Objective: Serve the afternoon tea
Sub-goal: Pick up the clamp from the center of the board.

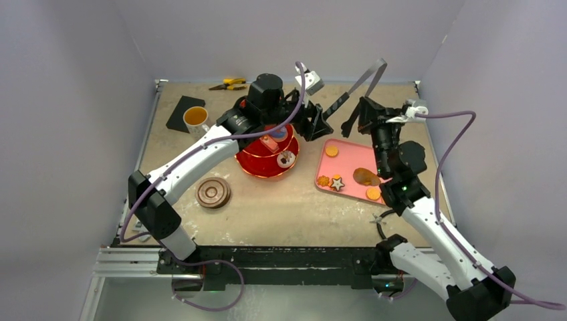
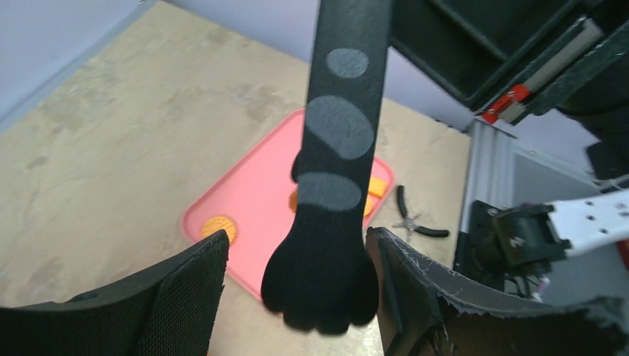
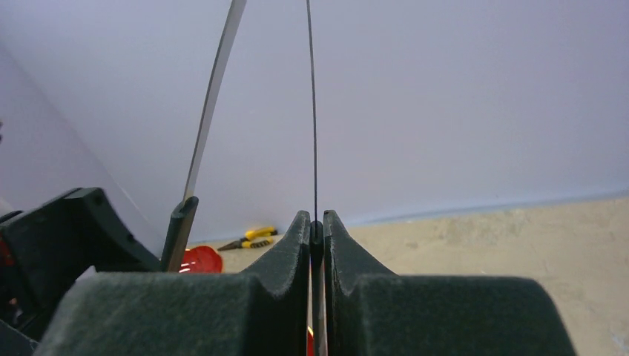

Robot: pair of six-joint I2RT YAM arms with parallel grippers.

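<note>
Above the table (image 1: 287, 214), stand: we see the red three-tier stand (image 1: 251, 164) at the middle, pastries (image 1: 286, 158) on its tiers.
Mug, saucers: the white mug (image 1: 196, 118) of tea sits far left; the brown saucers (image 1: 212, 192) lie stacked near-left of the stand.
Tray: the pink tray (image 1: 348, 164) lies right of the stand, with biscuits (image 1: 331, 152) on it.
Left wrist, left gripper (image 2: 297, 252): fingers apart, with the paw-shaped tip of the black tongs (image 2: 337, 133) between them; whether they touch, we cannot tell.
Right wrist, right gripper (image 3: 317, 222): fingers pressed together on one thin tong blade; the other blade stands free to its left.
</note>
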